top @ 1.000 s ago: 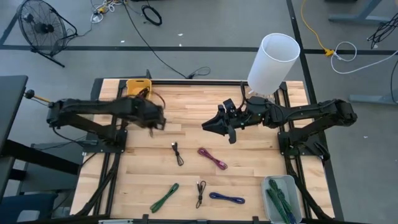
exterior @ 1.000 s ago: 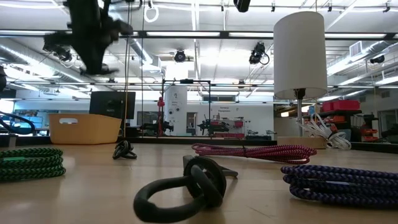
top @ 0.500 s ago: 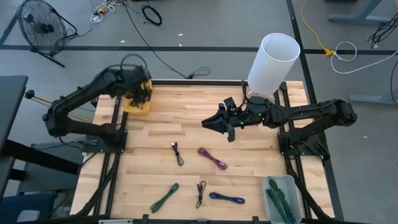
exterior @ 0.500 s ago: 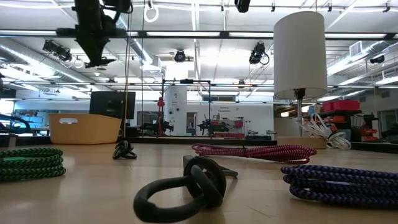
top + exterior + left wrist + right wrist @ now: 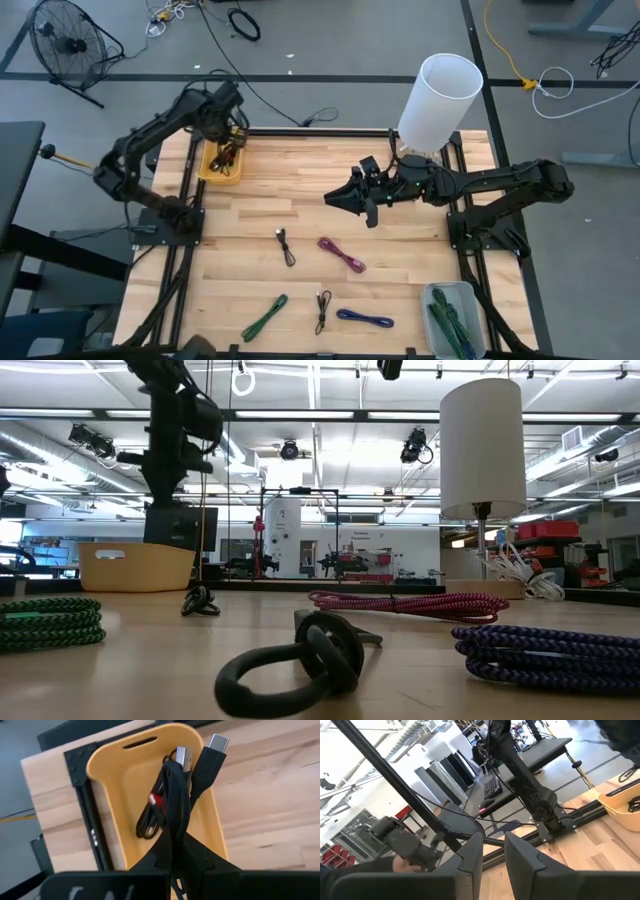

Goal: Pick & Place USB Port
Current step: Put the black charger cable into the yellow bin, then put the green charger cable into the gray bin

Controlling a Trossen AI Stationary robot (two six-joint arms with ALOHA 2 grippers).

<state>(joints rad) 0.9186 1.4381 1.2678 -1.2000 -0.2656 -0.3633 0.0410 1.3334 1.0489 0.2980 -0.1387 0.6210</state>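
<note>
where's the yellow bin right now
In the high view the yellow bin sits at the table's far left corner, under the left tool, which holds a black cable above it.

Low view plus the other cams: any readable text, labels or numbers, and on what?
None can be read.
Yellow bin: pale label patch on its front, too blurred to read.
Background signs in the room behind the table: too small to read.
Held black cable in the left tool, and its USB plugs: no markings visible.
</note>
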